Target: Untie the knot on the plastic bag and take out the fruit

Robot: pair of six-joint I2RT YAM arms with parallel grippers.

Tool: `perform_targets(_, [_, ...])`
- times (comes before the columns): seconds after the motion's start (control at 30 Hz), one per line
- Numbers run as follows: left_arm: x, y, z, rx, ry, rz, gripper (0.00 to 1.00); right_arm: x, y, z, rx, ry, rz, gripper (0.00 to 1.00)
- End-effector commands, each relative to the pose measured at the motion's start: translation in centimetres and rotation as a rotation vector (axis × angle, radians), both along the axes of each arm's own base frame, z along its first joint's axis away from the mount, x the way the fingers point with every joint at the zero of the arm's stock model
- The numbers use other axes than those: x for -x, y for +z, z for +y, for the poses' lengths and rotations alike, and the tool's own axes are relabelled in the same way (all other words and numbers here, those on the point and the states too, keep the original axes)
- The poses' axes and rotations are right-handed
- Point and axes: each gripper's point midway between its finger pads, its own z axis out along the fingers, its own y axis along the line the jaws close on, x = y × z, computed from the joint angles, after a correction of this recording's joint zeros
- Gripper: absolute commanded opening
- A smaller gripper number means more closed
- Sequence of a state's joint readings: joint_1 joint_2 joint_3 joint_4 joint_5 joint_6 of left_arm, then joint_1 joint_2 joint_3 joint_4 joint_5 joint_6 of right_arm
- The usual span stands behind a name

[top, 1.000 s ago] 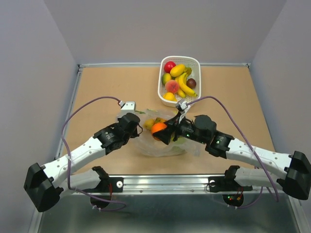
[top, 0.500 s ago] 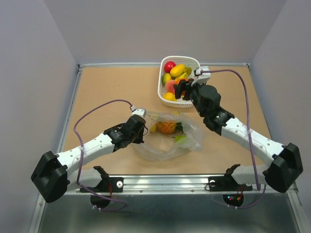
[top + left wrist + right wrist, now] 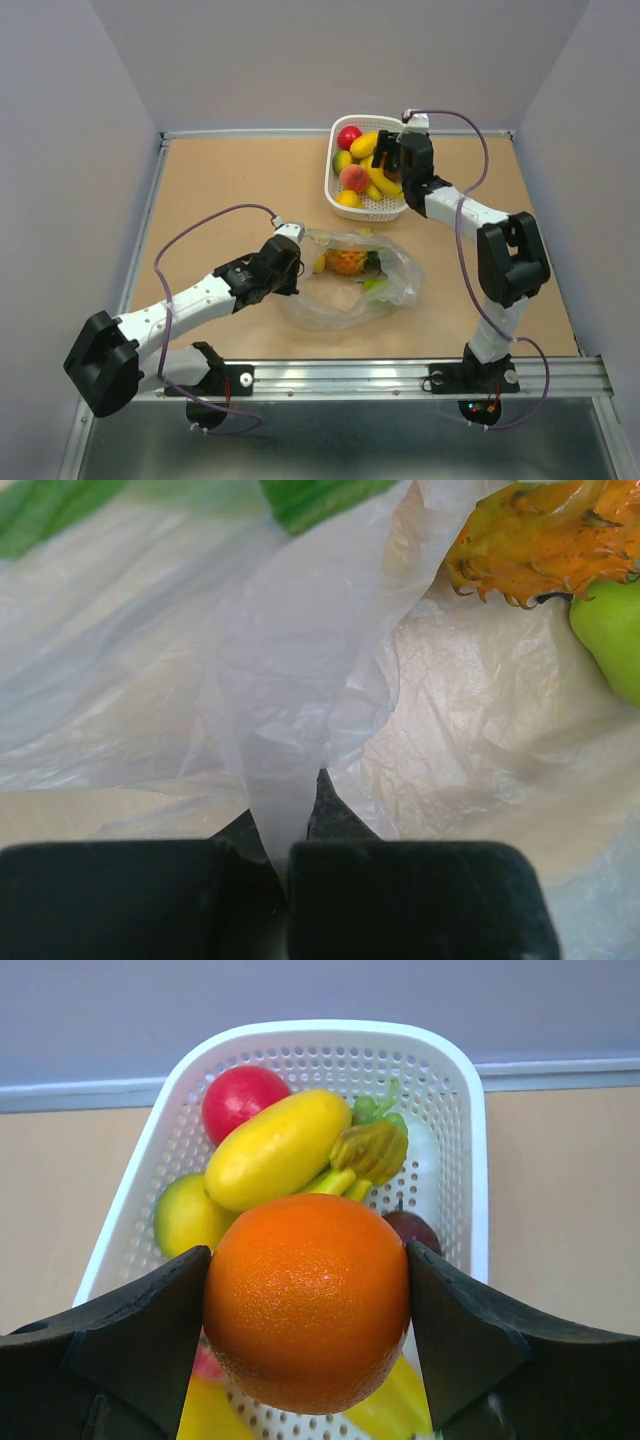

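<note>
Here, orange (image 3: 308,1300) above full white basket (image 3: 330,1030).

Three views: top external, high above the near edge, angled down over the whole tan flat table (image 3: 220,180); left wrist, pressed close against the thin clear printed plastic bag (image 3: 300,660), sharing it and the small orange-yellow toy pineapple (image 3: 540,530) with the overhead; right wrist, near, facing the white slotted plastic basket (image 3: 330,1032), likewise shared.

The right tool (image 3: 384,160) has lifted the orange (image 3: 306,1300) out of the plastic bag (image 3: 340,305) and now holds it over the white basket (image 3: 333,182), its arm folded back. With the orange gone, the pineapple (image 3: 346,262) lies exposed inside.
</note>
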State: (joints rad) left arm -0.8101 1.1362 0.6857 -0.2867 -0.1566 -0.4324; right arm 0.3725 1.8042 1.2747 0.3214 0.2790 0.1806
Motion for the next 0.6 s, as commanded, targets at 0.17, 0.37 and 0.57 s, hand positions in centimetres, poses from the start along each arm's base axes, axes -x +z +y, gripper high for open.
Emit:
perform_targets(0.17, [-0.3, 1.0, -0.2, 0.024, -0.016, -0.037, 0.0, -6.4, 0.9, -0.3, -0.043, -0.075, -0.105, 0.85])
perform_targets(0.37, [-0.8, 1.9, 0.1, 0.034, 0.003, -0.065, 0.0, -4.7, 3.0, -0.3, -0.041, -0.033, -0.123, 1.0])
perform_targets(0.57, [-1.5, 3.4, 1.0, 0.053, 0.047, -0.117, 0.0, -0.4, 7.0, 1.2, -0.034, 0.132, -0.131, 1.0])
